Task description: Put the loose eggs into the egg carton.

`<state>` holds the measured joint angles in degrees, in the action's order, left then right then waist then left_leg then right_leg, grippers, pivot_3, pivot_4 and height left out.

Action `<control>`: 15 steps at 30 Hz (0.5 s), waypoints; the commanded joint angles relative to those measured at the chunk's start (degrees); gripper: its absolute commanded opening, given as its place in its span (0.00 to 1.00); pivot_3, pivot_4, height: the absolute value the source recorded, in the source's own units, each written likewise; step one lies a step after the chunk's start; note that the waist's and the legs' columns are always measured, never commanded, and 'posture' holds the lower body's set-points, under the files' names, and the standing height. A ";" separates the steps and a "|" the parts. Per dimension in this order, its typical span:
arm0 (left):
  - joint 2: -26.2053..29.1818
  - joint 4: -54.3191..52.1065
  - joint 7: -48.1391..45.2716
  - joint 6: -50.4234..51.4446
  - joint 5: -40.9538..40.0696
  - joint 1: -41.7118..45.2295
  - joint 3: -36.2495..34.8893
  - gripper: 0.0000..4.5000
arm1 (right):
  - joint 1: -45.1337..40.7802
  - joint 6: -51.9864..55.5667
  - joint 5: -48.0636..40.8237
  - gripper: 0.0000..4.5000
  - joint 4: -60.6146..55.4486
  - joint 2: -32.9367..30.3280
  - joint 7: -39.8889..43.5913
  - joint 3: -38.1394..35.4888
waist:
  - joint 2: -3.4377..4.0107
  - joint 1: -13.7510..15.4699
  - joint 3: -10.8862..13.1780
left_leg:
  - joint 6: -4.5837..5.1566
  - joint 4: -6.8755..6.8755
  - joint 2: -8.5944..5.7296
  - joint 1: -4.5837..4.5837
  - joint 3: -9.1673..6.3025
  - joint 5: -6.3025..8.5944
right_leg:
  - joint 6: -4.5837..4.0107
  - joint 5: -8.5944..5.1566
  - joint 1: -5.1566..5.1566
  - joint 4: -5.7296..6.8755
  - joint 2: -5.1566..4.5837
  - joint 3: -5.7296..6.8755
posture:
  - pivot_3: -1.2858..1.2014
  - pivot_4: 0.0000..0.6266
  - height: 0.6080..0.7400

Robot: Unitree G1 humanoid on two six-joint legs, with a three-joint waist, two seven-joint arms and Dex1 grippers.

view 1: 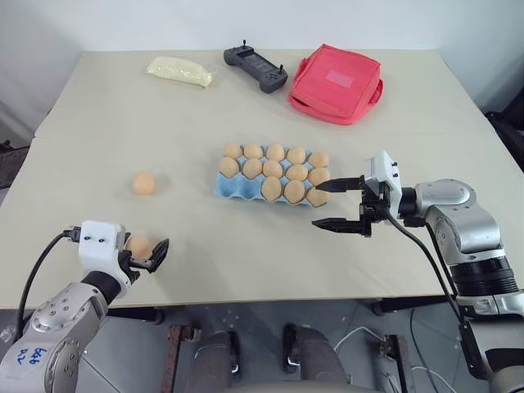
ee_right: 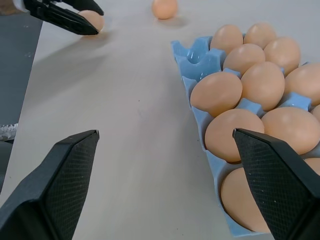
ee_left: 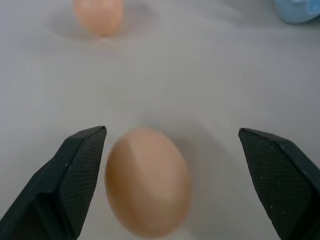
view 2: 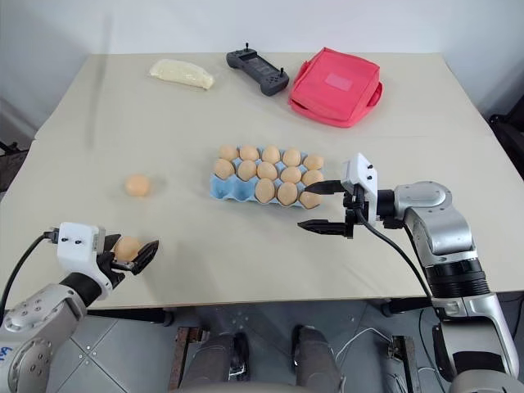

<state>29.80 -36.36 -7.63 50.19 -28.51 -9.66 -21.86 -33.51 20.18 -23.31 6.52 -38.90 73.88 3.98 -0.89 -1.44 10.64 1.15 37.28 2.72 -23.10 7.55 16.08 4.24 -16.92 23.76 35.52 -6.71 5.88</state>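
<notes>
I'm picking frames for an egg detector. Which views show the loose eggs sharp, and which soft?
Left eye view: both loose eggs, the near egg by the left gripper and the far egg, look crisp with faint shadows. Left wrist view: the near egg between the open fingers is soft-edged, the far one less so. Right wrist view: carton eggs sharp.

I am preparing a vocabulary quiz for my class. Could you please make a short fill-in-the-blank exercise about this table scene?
1. The number of loose eggs on the table outside the egg carton is ____.
2. The left gripper has its fingers open around one ____.
3. The bag at the far side is ____ in colour.

Missing words: two; egg; red
</notes>
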 commanded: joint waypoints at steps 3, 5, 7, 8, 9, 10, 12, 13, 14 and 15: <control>1.49 4.07 -1.70 -0.45 2.93 2.21 2.32 1.00 | 0.01 0.69 -0.95 1.00 -3.67 -0.62 -1.30 -1.78 | 0.00 -0.05 0.00 | 0.02 -0.05 0.01 0.00 0.01 -0.02 | 0.00 0.00 0.01 -0.03 0.00 0.02 | 0.52 0.24 1.00; 1.76 4.75 -2.23 0.12 3.41 2.58 3.05 1.00 | 0.44 0.89 -1.00 1.00 -4.16 -0.86 -1.80 -2.08 | 0.00 -0.07 0.00 | 0.14 -0.06 0.03 -0.03 0.02 -0.10 | 0.00 0.00 0.06 -0.02 0.01 0.03 | 0.52 0.24 1.00; 1.96 4.84 -3.05 -0.10 3.59 2.75 3.42 0.87 | 0.88 1.11 -1.07 1.00 -4.64 -1.04 -2.28 -2.44 | 0.00 -0.02 0.00 | 0.16 -0.08 0.03 -0.01 0.03 -0.11 | 0.00 0.00 0.06 -0.01 0.01 0.05 | 0.52 0.24 1.00; 2.04 4.80 -3.31 -0.24 3.78 2.77 3.50 0.81 | 1.02 1.21 -1.13 1.00 -4.82 -1.10 -2.44 -2.54 | 0.00 -0.01 0.00 | 0.14 -0.07 0.04 -0.02 0.03 -0.10 | 0.00 0.00 0.07 -0.01 0.01 0.06 | 0.52 0.24 1.00; 2.09 4.82 -3.41 -0.15 3.91 3.01 3.47 0.73 | 1.28 1.29 -1.20 1.00 -5.08 -1.23 -2.56 -2.67 | 0.00 -0.01 0.00 | 0.07 -0.07 0.03 -0.01 0.03 -0.06 | 0.00 0.00 0.06 -0.01 0.00 0.05 | 0.52 0.24 1.00; 2.45 4.91 -3.76 -0.28 4.13 3.46 3.60 0.66 | 1.51 1.33 -1.21 1.00 -5.30 -1.32 -2.79 -2.85 | 0.00 0.00 0.00 | -0.04 -0.07 0.03 -0.01 0.03 0.00 | 0.00 0.00 0.06 -0.01 -0.01 0.04 | 0.52 0.24 1.00; 3.11 5.41 -4.41 -0.18 4.21 5.02 3.67 0.51 | 1.95 1.34 -1.26 1.00 -5.68 -1.47 -3.11 -3.14 | 0.00 0.00 0.00 | -0.07 -0.04 0.02 -0.02 0.03 0.03 | 0.00 0.00 0.06 0.00 -0.01 0.04 | 0.52 0.24 1.00; 3.61 5.63 -4.78 -0.40 4.45 5.86 3.88 0.44 | 2.15 1.30 -1.28 1.00 -5.84 -1.50 -3.31 -3.30 | 0.00 0.01 0.00 | -0.07 -0.03 0.02 -0.02 0.03 0.02 | 0.00 0.00 0.06 0.01 -0.01 0.04 | 0.52 0.24 1.00; 4.04 5.90 -5.03 -0.50 4.69 6.79 4.05 0.40 | 2.32 1.30 -1.30 1.00 -5.97 -1.53 -3.52 -3.47 | 0.00 0.01 0.00 | -0.07 -0.03 0.03 -0.02 0.02 0.02 | 0.00 0.00 0.06 0.02 -0.01 0.05 | 0.52 0.24 1.00; 4.21 6.30 -5.34 -0.33 4.42 8.26 3.99 0.36 | 2.49 1.31 -1.30 1.00 -6.14 -1.56 -3.72 -3.64 | 0.00 0.07 0.00 | -0.08 -0.04 0.03 -0.02 0.01 0.02 | 0.00 0.00 0.06 0.02 -0.01 0.05 | 0.52 0.24 1.00</control>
<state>32.95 -30.03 -12.37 50.26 -24.69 -3.05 -17.45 -30.99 21.45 -23.50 2.38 -39.64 70.50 2.02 -0.89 -1.37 10.64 1.08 37.24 2.74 -23.12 7.57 16.09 4.24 -16.92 23.82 35.55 -6.73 5.93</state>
